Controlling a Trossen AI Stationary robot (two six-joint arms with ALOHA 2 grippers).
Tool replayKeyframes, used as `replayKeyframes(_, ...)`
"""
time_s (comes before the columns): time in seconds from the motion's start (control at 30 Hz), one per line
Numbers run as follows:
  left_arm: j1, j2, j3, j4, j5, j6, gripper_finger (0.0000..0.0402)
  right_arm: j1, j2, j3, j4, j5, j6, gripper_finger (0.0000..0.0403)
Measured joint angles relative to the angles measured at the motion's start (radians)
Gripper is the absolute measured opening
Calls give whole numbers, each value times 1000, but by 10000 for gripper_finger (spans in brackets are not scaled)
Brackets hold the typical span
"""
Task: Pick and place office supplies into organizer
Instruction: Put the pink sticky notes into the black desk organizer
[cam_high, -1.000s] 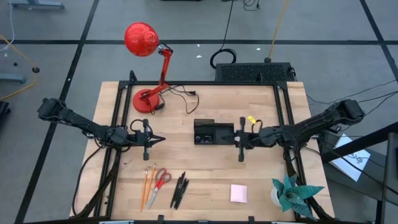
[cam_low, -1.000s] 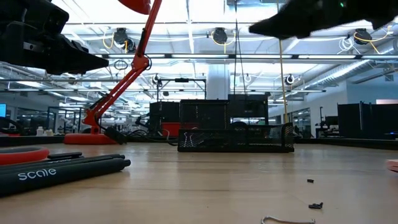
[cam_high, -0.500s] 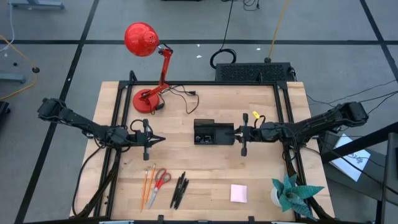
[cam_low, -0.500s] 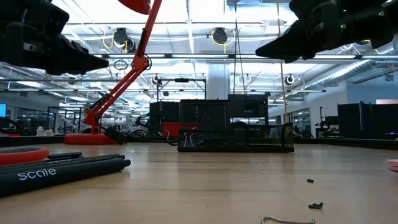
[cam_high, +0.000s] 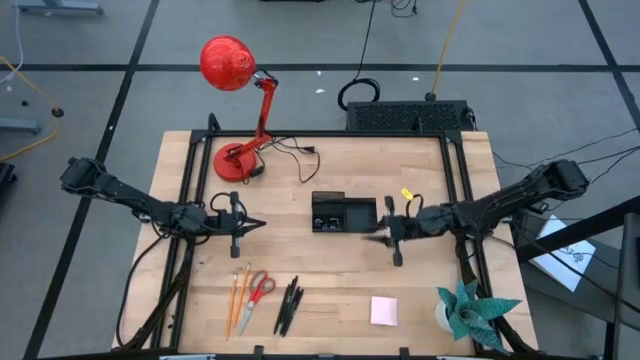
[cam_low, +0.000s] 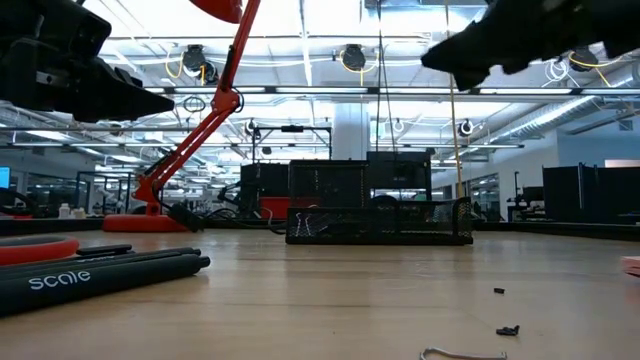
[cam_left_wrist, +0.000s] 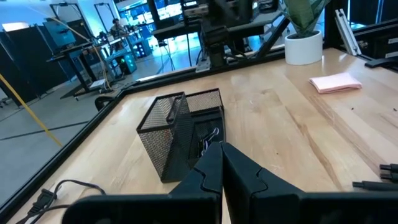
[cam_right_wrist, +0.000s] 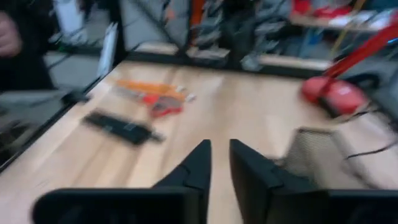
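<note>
My right pincer (cam_high: 378, 236), tips nearly together and empty, hangs just right of the organizer (cam_high: 342, 213); turning toward the near-edge pens (cam_high: 289, 304) it could bump it (lamp untouched).

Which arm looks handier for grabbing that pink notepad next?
Probably the right: its gripper hangs nearer the pink notepad, on the same side. The left gripper hangs farther away, left of the organizer.
</note>
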Motion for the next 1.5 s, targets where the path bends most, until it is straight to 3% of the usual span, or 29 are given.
replayKeyframes(0.3, 0, 0, 0, -8, -5, -13, 5, 161, 179, 254, -288, 2, 114, 181)
replayKeyframes(0.47, 0, 0, 0, -11, -5, -22, 5, 226, 267, 395, -467, 3, 168, 227)
replayKeyframes(0.73, 0, 0, 0, -29, 8, -31, 5, 343, 454, 565, -671, -3, 444, 256)
replayKeyframes(0.9, -1, 0, 0, -69, 51, -59, 5, 407, 561, 664, -814, -4, 696, 278)
replayKeyframes(1.23, 0, 0, 0, -120, 72, -75, 5, 503, 648, 695, -832, -57, 1093, 323)
replayKeyframes(1.5, 0, 0, 0, -116, 72, -29, 5, 545, 684, 695, -956, -11, 1167, 326)
